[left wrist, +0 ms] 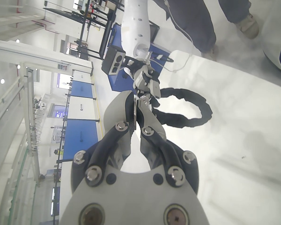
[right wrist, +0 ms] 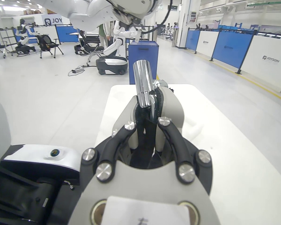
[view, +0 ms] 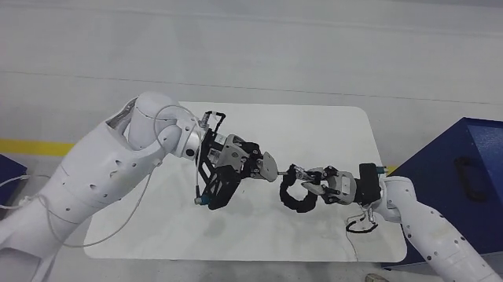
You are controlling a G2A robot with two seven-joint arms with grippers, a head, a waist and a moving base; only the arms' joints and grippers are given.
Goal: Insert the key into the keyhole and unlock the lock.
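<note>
Overhead, left gripper pinches what seems the key, just beside the lock clamped in right gripper.

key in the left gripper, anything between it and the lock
Nothing visible. The key, pinched in the left gripper, points at the lock held in the right gripper, with only open air between. The lock's black cable loops off to the side.

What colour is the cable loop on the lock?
Black; the cable loop shows best in the left wrist view.
</note>
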